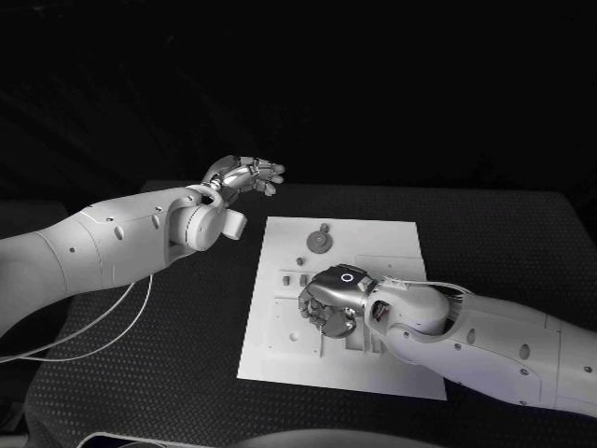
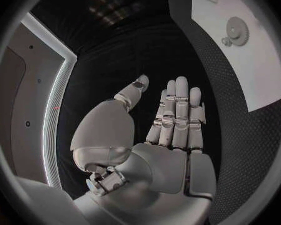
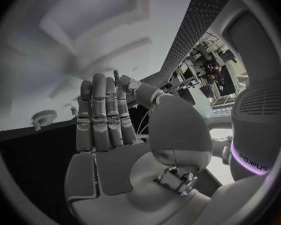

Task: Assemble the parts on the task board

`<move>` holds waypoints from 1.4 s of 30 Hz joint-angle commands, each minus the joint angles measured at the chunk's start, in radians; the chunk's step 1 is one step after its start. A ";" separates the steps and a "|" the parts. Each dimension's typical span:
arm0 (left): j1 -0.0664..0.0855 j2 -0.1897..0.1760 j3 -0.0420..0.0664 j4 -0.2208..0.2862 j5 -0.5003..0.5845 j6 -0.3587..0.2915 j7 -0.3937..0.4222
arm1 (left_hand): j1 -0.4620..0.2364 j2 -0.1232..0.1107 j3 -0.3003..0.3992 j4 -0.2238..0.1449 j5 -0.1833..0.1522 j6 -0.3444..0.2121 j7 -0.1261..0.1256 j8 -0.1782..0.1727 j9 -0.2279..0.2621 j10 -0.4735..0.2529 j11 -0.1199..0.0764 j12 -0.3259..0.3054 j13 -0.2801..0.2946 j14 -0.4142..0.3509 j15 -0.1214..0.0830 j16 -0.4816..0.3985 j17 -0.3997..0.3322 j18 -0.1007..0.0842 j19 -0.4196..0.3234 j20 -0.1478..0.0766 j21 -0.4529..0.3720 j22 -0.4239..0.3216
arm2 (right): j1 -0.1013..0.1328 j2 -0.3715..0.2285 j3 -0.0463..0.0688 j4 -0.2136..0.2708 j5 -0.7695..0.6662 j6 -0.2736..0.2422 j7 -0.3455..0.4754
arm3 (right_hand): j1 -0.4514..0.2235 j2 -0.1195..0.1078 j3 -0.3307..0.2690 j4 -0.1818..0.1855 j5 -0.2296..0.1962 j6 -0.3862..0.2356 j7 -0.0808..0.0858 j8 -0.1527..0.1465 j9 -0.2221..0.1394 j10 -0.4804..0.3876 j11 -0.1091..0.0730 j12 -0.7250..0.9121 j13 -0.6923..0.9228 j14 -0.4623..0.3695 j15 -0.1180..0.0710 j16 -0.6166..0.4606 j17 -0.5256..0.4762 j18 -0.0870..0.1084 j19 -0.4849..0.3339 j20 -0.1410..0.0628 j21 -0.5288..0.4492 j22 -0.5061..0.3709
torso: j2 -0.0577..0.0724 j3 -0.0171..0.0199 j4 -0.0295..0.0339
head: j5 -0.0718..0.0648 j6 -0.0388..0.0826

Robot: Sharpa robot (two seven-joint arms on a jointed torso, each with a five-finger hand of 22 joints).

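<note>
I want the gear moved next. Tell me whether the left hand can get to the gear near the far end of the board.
Probably yes. The left hand hangs open over bare table beyond the task board's far left corner; nothing lies between it and the gear. The right hand sits nearer the robot.

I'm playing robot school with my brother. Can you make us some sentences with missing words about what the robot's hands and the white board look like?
1. The right hand is over the white ____.
2. The left hand is over the bare black ____, off the task board.
3. The round gear lies near the board's ____ edge from the robot.
4. The left hand holds ____.

Missing words: board; table; far; nothing
</note>
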 commanded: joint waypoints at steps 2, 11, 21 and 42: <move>0.001 -0.002 0.001 0.003 0.007 0.003 0.007 | -0.004 0.005 0.000 -0.004 0.001 -0.007 0.001 0.007 -0.001 -0.006 0.000 -0.003 -0.001 0.006 0.000 -0.004 0.002 0.016 0.004 -0.009 -0.007 0.001 | -0.007 0.011 0.000 -0.011 -0.017 -0.002 0.008 | -0.005 0.001 0.006 -0.001 0.005 0.006 -0.001 0.006 0.002 0.008 0.002 -0.002 0.002 -0.002 -0.006 0.000 0.001 0.015 0.009 0.001 0.006 0.001 | 0.000 0.0003 0.0010 | -0.003 -0.002; 0.001 -0.004 0.001 0.002 0.007 0.003 0.007 | -0.004 0.005 0.000 -0.004 0.001 -0.008 0.001 0.008 -0.002 -0.006 0.000 -0.003 -0.001 0.006 0.000 -0.005 0.003 0.016 0.004 -0.009 -0.007 0.002 | -0.013 0.011 0.000 -0.025 -0.042 -0.043 -0.016 | -0.004 0.001 0.008 -0.002 0.004 0.006 -0.002 0.006 0.003 0.009 0.001 -0.003 0.003 -0.001 -0.007 -0.001 0.002 0.015 0.009 0.000 0.006 0.002 | 0.000 -0.0003 0.0025 | 0.000 -0.006; 0.001 -0.004 0.001 0.002 0.007 0.004 0.007 | -0.004 0.005 0.000 -0.004 0.001 -0.008 0.001 0.008 -0.002 -0.006 0.000 -0.003 -0.001 0.006 0.000 -0.006 0.003 0.016 0.004 -0.009 -0.007 0.002 | -0.013 0.010 0.000 -0.022 -0.044 -0.051 -0.018 | -0.002 -0.002 0.010 -0.002 0.004 0.008 -0.002 0.006 0.005 0.010 0.001 -0.003 0.005 0.000 -0.008 -0.001 0.004 0.015 0.011 -0.001 0.007 0.003 | -0.001 -0.0005 0.0010 | 0.003 -0.008; 0.001 -0.003 0.001 0.001 0.007 0.005 0.006 | -0.003 0.004 0.000 -0.004 0.001 -0.010 0.002 0.010 -0.004 -0.007 0.001 -0.003 -0.002 0.006 0.001 -0.008 0.005 0.016 0.004 -0.009 -0.009 0.003 | -0.013 0.003 0.000 -0.023 -0.047 0.005 -0.010 | -0.002 -0.004 0.012 -0.001 0.004 0.009 -0.003 0.006 0.007 0.012 0.000 -0.004 0.007 0.002 -0.008 -0.001 0.007 0.015 0.012 -0.001 0.008 0.004 | 0.000 -0.0010 0.0014 | 0.003 -0.012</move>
